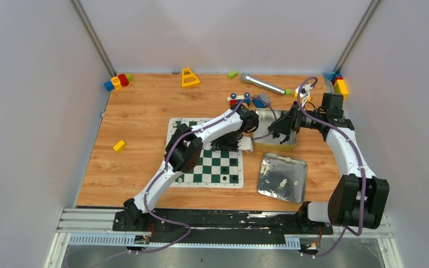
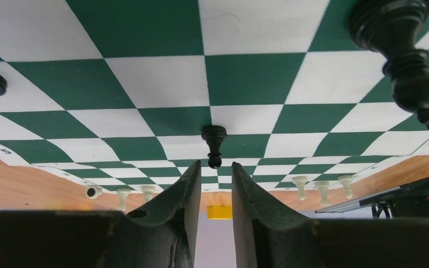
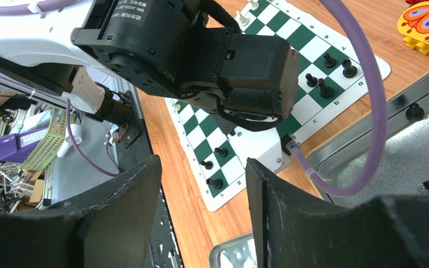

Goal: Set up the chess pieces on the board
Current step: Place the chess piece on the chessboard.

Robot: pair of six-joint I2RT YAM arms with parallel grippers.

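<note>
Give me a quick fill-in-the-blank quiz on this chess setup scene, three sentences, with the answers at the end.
1. The pawn standing upright just ahead of the left pincer is coloured ___.
2. The right pincer has its jaws ___, with nothing between them.
3. The board has white squares and ___ squares.
Missing words: black; open; green.
</note>
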